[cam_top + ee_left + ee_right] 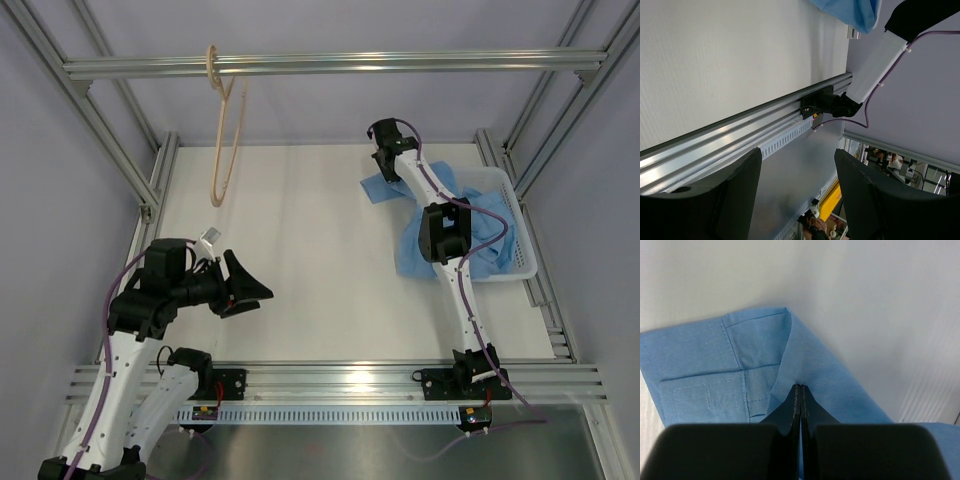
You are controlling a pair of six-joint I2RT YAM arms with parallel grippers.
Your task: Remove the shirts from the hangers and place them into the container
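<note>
We log: right end effector (800,387) pinching a shirt (715,355) fold; left end effector (797,167) parted, empty; shirt draped over basket (530,245) rim.

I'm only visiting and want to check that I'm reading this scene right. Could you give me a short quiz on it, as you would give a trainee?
1. True or false: the shirt hangs on the hanger.
2. Which one is pinching cloth? A) the left claw B) the right claw C) neither
3. Fill in: the shirt lies partly on the table and partly in the white ______.

Key
1. False: the hanger hangs bare on the rail.
2. B: it is shut on a fold of the shirt. The left claw is open and empty.
3. basket
</note>
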